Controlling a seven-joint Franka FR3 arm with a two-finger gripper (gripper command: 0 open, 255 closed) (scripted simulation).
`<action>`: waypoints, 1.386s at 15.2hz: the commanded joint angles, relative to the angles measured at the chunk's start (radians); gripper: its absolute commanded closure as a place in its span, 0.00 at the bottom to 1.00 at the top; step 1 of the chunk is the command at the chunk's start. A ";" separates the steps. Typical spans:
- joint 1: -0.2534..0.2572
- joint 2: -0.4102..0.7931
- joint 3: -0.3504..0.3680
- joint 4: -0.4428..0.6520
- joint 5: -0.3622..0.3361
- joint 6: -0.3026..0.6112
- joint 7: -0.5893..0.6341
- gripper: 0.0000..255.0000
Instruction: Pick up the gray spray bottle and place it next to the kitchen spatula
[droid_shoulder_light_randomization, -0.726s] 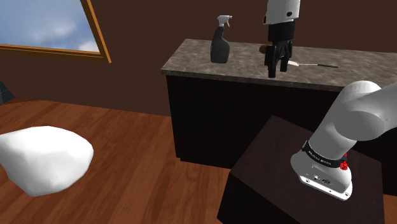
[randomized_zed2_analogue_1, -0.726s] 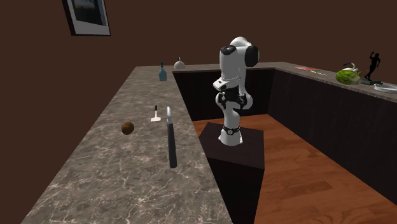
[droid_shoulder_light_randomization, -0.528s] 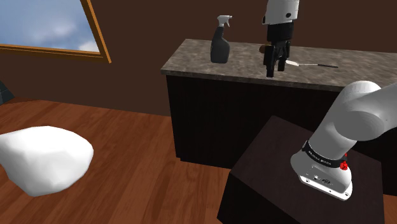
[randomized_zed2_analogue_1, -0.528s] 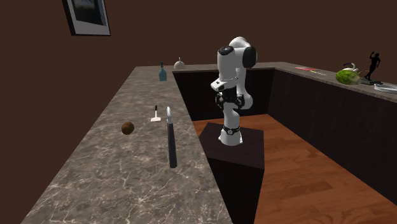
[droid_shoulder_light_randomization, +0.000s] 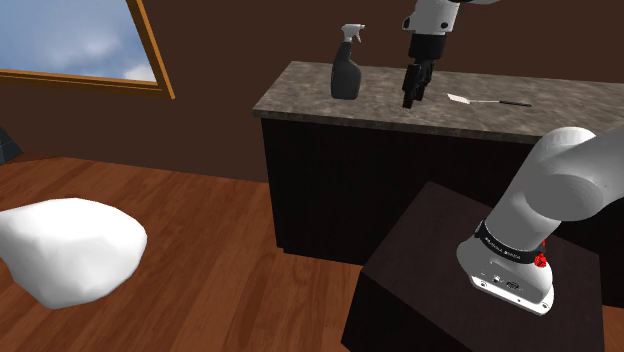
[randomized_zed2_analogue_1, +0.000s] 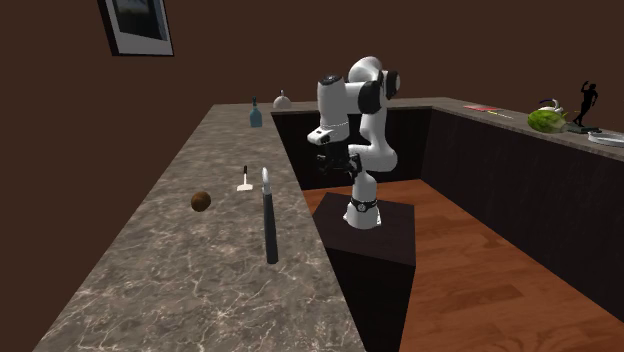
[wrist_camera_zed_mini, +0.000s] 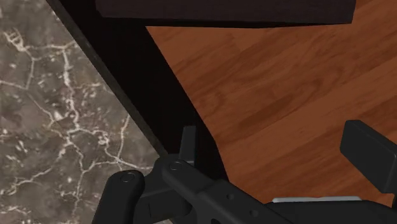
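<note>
The gripper hangs empty with its fingers apart, pointing down over the near edge of the counter. It is between the bottle at the shoulder view's left and the spatula at its right. The bottle stands upright, well apart from the spatula. A sideways sweep this low could topple it or clip the edge. The arm rises from the stand, wrist bent down.
</note>
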 joint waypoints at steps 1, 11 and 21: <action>0.002 0.036 -0.044 0.009 -0.011 0.077 -0.080 0.00; 0.082 0.267 -0.246 0.170 0.095 0.360 -0.471 0.00; 0.183 0.565 -0.432 0.476 0.467 0.436 -0.957 0.00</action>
